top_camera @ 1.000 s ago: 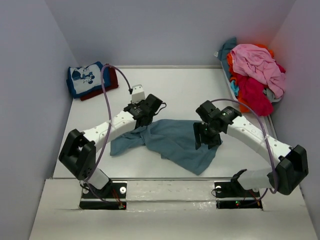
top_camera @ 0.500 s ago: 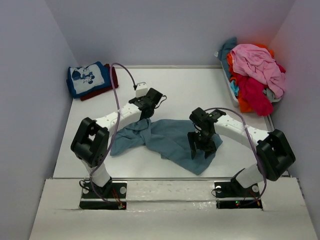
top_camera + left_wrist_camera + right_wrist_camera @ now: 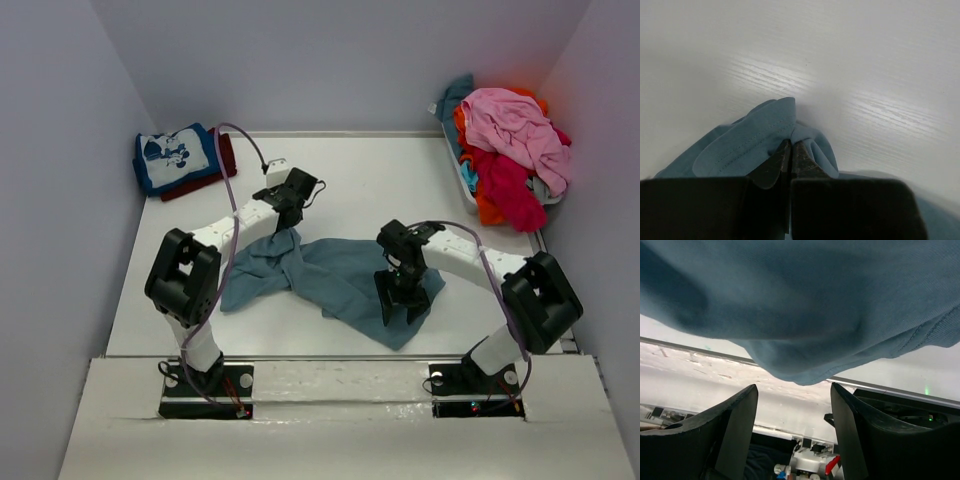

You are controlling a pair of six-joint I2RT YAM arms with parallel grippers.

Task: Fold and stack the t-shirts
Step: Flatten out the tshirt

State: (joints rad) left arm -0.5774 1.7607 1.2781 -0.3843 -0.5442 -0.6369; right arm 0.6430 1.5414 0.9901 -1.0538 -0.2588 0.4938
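tee location: slate-blue tee (image 3: 345, 275) lies rumpled mid-counter (image 3: 400, 180), between the two arms, with one end bunched toward the left.
left claw (image 3: 791, 147): pressed together, pinching a stitched fold at the tee's back-left edge. The cloth is caught right at the tips and that corner is lifted a little.
right claw (image 3: 794, 387): spread wide, low over the near-right part of the tee. The cloth edge lies just ahead of the tips and nothing is clamped.
done stack: printed blue tee (image 3: 172, 155) folded on a dark red tee (image 3: 222, 165), back-left corner.
backlog: heap of tees (image 3: 510, 150) at back right, with pink, red, orange and teal showing.
step (my read): spreading the tee flat before the first fold.
handling: light, limp knit with no stiffness. It will drape from any pinch point and drag on the counter rather than slide as a sheet.
where to grab: a hem or a corner, since a stitched edge is thicker and holds better between the tips. The near-right hem suits the right claw, so it can pull against the left pinch.
risk: catching two layers, or a shallow bite slipping off under tension.
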